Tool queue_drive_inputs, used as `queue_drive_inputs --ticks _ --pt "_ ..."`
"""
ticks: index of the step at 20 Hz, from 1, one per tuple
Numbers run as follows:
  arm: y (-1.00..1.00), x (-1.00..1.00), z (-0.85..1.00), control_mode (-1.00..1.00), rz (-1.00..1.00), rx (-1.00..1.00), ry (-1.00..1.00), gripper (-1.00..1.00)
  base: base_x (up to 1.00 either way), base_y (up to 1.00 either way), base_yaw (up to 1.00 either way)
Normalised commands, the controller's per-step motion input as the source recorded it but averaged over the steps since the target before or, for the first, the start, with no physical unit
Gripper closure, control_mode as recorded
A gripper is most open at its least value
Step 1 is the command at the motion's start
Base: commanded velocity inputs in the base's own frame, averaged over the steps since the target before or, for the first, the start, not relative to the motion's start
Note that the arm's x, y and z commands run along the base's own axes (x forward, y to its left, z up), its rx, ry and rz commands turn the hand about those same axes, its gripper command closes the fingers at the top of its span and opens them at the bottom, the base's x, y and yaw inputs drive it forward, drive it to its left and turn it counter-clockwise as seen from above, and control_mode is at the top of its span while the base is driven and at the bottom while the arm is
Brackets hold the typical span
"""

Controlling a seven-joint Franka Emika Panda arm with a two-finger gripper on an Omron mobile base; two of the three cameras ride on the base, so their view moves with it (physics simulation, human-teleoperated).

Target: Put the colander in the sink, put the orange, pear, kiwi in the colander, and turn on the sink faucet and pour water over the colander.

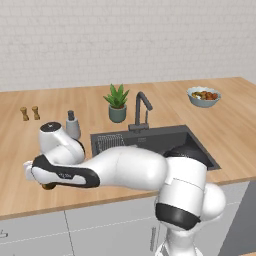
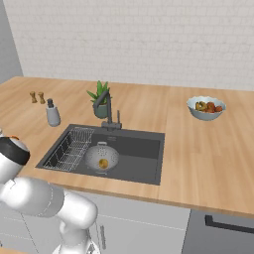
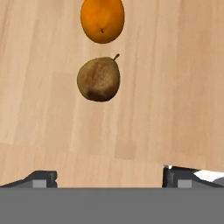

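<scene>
The colander (image 2: 101,158) is a round grey perforated bowl sitting in the dark sink (image 2: 144,149), just beside the wire rack (image 2: 69,149), with a small yellowish fruit (image 2: 103,163) lying at its bottom; which fruit it is cannot be told at this size. On the wooden desk (image 3: 175,87) in the hand view lie the orange (image 3: 102,19), bright and smooth with a small dark dimple, and just below it a brownish-green, pear-shaped fruit (image 3: 99,79) with a short stem and a dark blotch; the two are close but apart. The faucet (image 1: 141,111) stands behind the basin beside a potted plant (image 1: 117,103). The white arm (image 1: 125,167) reaches low and far to the left of the sink, its hand turned down over the desk. The jaws (image 3: 109,177) stand wide open and hold nothing, their dark tips apart at the bottom of the hand view, short of the fruit.
</scene>
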Motion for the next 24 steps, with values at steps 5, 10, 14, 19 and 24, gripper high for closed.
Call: queue_drive_inputs --ticks 5,10,14,19,24 --pt "0.0 0.07 -0.16 -1.0 -0.2 0.0 0.0 -1.0 0.0 0.0 0.0" --pt "0.0 0.11 -0.11 -1.0 -0.08 0.0 0.0 -1.0 0.0 0.0 0.0" --pt "0.0 0.19 -0.24 -1.0 -0.02 0.0 0.0 -1.0 0.0 0.0 0.0" --pt "0.0 0.1 -0.22 -1.0 -0.01 -0.01 0.0 -1.0 0.0 0.0 0.0" --pt "0.0 0.05 -0.24 -1.0 0.0 -0.02 0.0 -1.0 0.0 0.0 0.0"
